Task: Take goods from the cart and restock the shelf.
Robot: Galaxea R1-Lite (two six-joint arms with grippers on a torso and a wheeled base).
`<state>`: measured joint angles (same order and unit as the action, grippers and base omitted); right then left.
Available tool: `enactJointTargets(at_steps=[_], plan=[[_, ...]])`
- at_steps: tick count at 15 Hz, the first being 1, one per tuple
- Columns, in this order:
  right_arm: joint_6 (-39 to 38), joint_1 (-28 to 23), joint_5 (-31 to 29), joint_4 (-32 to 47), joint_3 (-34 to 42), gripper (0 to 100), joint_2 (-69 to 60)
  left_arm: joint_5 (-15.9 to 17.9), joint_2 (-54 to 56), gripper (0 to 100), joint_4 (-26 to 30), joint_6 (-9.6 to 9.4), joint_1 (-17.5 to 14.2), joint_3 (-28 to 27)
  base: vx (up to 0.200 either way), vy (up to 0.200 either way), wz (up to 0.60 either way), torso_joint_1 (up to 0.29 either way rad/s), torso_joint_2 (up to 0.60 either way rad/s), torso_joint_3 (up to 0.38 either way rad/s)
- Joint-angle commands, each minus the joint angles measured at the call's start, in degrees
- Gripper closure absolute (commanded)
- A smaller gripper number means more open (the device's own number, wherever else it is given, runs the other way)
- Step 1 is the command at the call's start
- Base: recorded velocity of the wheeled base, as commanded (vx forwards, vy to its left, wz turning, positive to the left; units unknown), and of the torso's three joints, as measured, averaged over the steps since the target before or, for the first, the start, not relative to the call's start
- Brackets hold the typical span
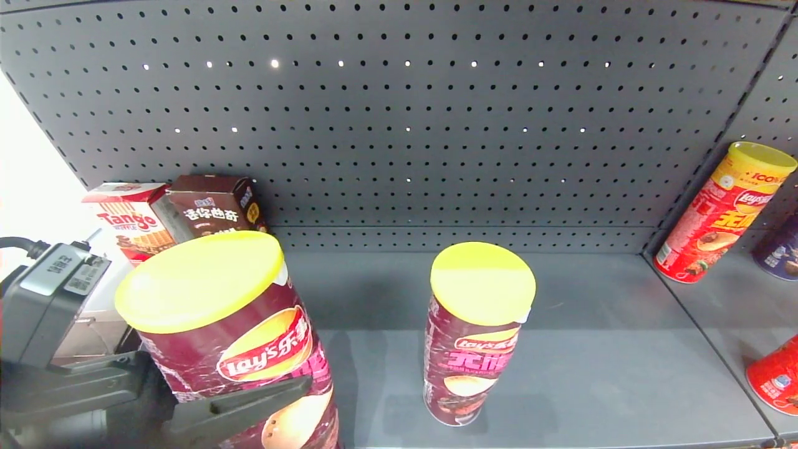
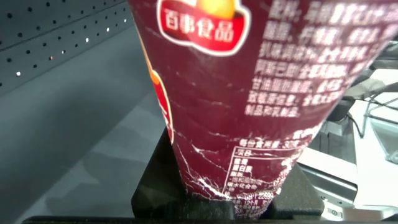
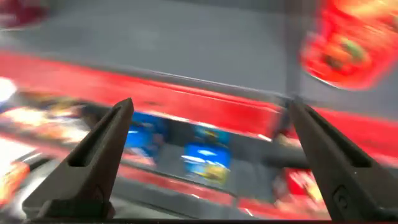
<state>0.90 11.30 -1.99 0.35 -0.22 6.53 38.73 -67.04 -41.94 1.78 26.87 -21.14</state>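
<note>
My left gripper (image 1: 206, 399) is shut on a maroon chip can with a yellow lid (image 1: 237, 337), held upright at the front left of the grey shelf (image 1: 598, 349). The left wrist view looks along the same can's maroon side (image 2: 249, 106). A second maroon chip can (image 1: 477, 330) stands on the shelf to its right, apart from it. My right gripper (image 3: 208, 165) is open with nothing between its fingers, over a red shelf edge (image 3: 186, 93) with blue and red packets below.
Two biscuit boxes, one red and white (image 1: 131, 218) and one brown (image 1: 215, 209), stand at the shelf's back left. Past a divider on the right are a red chip can (image 1: 723, 212) standing near the pegboard, another red can (image 1: 776, 374) and a dark blue can (image 1: 779, 252).
</note>
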Motion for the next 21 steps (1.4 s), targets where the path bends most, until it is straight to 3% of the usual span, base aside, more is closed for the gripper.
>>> enactJointTargets(at_steps=[1, 3, 5, 8, 11, 14, 15, 17, 21], plan=[[-0.1, -12.4, -0.5, -0.2, 0.1, 0, -4.6, 0.0, 0.8, 100, -0.1, 0.07, 0.2, -0.3, 0.0, 0.0, 0.0, 0.0, 0.0, 0.0], [-0.2, -11.1, -0.7, -0.3, 0.1, 0, -5.8, 0.1, 0.8, 100, -0.1, -0.2, 1.2, -0.3, 0.0, 0.0, 0.0, 0.0, 0.0, 0.0], [-0.2, -11.3, -0.8, -0.3, 0.1, 0, -5.9, -0.1, 0.8, 100, 0.1, -0.02, 5.9, -0.6, 0.0, 0.0, 0.0, 0.0, 0.0, 0.0], [-0.1, -11.3, -0.7, -0.3, 0.1, 0, -5.9, -0.1, 0.3, 100, 0.8, 0.33, 6.3, -3.9, 0.0, 0.0, 0.0, 0.0, 0.0, 0.0], [-0.1, -11.3, -0.8, -0.3, 0.1, 0, -5.9, -0.3, -1.9, 100, 1.3, 1.12, 5.7, -6.8, 0.0, 0.0, 0.0, 0.0, 0.0, 0.0], [-0.2, -11.3, -0.7, -0.3, 0.1, 0, -5.9, -3.1, -5.8, 100, 2.0, 1.03, 5.6, -12.1, 0.0, 0.0, 0.0, 0.0, 0.0, 0.0], [-0.2, -11.3, -0.8, -0.3, 0.1, 0, -5.9, -3.4, -6.3, 100, 2.2, 0.68, 5.4, -12.3, 0.0, 0.0, 0.0, 0.0, 0.0, 0.0], [-0.2, -11.3, -0.7, -0.3, 0.1, 0, -5.9, -3.4, -8.8, 100, 3.2, -0.64, 2.1, -13.8, 0.0, 0.0, 0.0, 0.0, 0.0, 0.0], [-0.2, -11.3, -0.8, -0.3, 0.1, 0, -5.9, -3.4, -12.0, 100, 8.6, -2.31, 1.3, -19.4, 0.0, 0.0, 0.0, 0.0, 0.0, 0.0]])
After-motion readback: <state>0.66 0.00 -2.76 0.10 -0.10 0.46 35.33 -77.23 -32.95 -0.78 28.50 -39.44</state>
